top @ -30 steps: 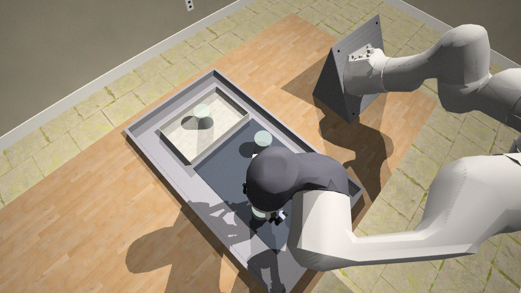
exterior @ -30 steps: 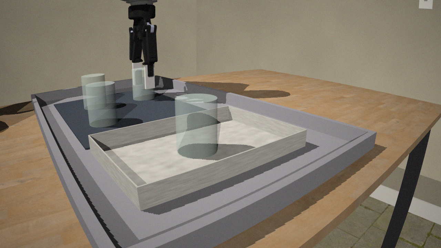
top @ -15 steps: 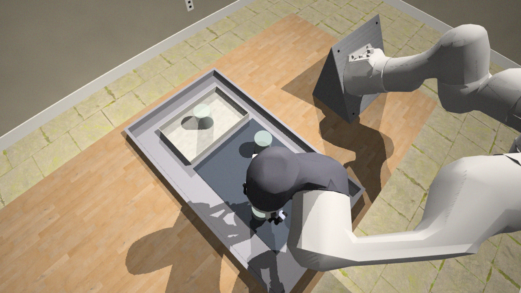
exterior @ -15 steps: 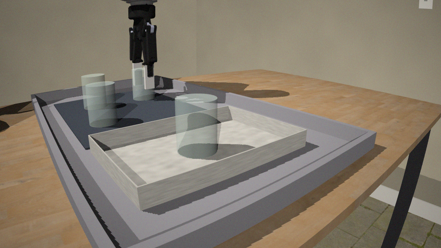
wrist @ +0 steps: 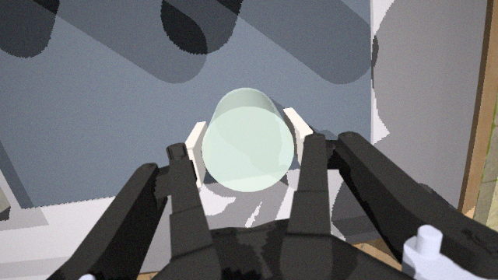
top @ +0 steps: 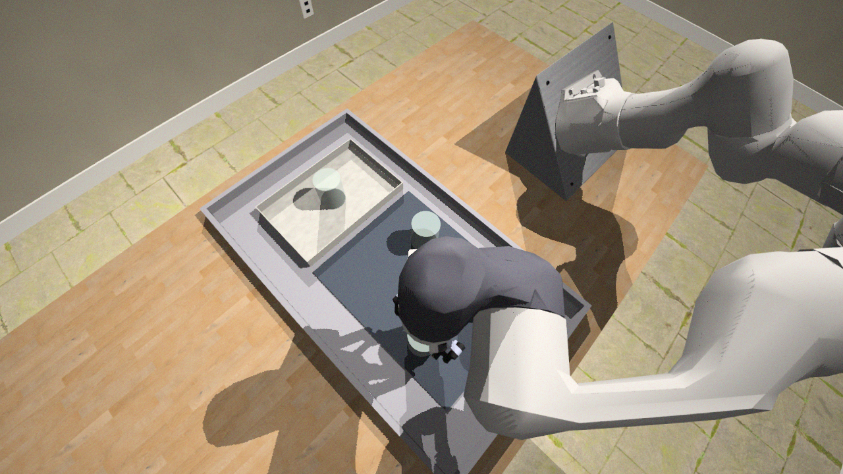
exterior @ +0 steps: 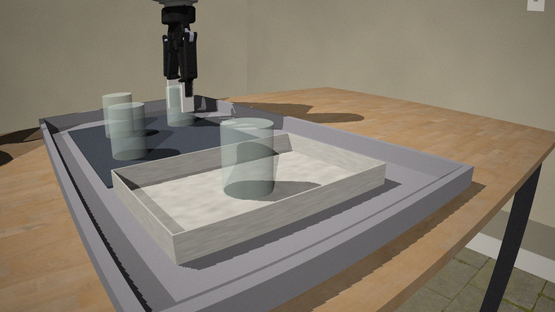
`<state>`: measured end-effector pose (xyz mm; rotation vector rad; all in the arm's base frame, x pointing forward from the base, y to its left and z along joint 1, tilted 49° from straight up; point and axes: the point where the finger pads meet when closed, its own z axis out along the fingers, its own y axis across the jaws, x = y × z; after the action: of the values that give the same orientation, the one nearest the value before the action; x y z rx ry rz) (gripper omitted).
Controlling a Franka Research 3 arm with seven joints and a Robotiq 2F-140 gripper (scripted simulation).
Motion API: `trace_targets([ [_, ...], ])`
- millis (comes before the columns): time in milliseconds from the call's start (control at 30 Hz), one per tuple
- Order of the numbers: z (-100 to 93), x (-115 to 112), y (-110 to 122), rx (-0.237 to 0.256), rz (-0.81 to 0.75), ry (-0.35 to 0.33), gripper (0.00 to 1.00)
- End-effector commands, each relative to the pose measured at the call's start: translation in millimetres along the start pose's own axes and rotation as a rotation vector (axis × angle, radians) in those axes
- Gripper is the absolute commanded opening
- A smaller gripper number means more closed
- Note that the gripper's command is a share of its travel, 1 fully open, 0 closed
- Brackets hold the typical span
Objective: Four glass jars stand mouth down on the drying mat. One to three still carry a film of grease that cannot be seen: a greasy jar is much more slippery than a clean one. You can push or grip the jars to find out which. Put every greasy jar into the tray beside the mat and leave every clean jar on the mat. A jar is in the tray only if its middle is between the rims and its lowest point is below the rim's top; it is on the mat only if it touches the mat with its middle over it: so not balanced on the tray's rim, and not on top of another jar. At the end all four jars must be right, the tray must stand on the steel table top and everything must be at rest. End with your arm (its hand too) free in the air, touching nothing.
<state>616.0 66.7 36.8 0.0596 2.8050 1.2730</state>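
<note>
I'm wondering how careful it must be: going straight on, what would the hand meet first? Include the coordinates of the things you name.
Probably the mat (exterior: 87,143) (wrist: 117,78); its fingers seem to straddle a jar (exterior: 180,118) (wrist: 247,149), though exact depth is unclear.

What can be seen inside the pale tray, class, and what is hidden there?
One glass jar stands in the tray. The floor beneath its base is covered, so nothing there can be judged.

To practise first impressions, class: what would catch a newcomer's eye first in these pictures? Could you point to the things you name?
The big pale arm (top: 530,353), reaching over the mat (top: 359,270) (exterior: 93,143) (wrist: 97,97). Then the glass jar (top: 326,180) (exterior: 247,159) standing alone in the white tray (top: 284,237) (exterior: 279,232).
</note>
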Motion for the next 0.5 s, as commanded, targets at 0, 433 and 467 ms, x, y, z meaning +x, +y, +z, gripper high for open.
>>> trace_targets([
  [0, 1.9, 0.6, -0.1, -0.001, -0.001, 0.000, 0.45],
  [433, 1.9, 0.6, -0.1, -0.001, -0.001, 0.000, 0.42],
  [467, 1.9, 0.6, -0.1, -0.001, -0.001, 0.000, 0.42],
])
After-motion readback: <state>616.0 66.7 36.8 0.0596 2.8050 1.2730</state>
